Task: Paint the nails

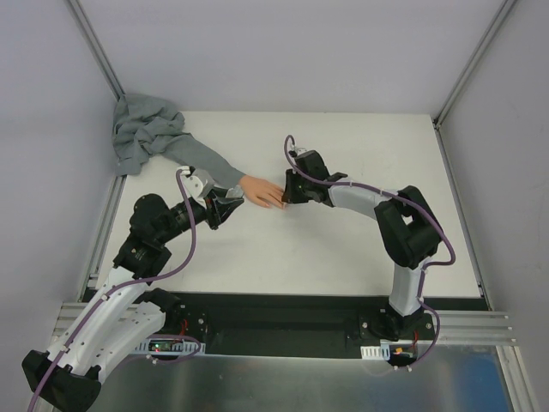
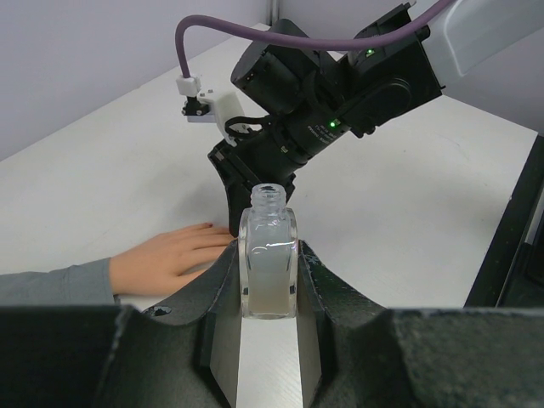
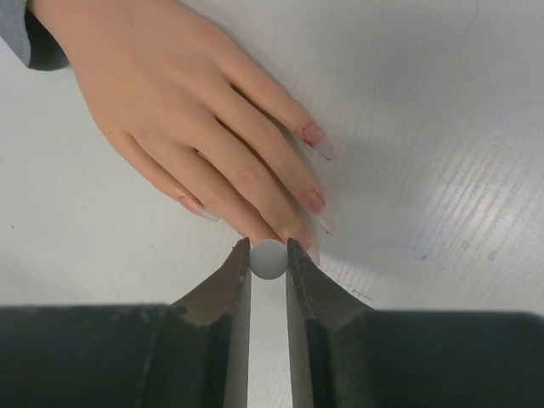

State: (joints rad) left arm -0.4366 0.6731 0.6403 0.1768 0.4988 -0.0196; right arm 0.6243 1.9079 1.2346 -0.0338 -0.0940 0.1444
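The right gripper [image 1: 288,194] pinched a grey cap [image 3: 269,260] just above the nails [image 3: 314,201] — the fake hand [image 1: 262,190] stretched leftward, fingers pointing right — while the left gripper [image 1: 232,208] clamped the open bottle [image 2: 269,255] nearby.

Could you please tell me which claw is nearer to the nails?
Right. The right claw, gripping a grey round piece, is at the nails; the left claw, holding the bottle, sits back by the wrist.

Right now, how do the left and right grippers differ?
The left gripper holds an upright, uncapped clear bottle; the right gripper pinches a small grey knob. The left gripper sits beside the fake hand at its wrist; the right gripper is at its nails. Both are shut on something.
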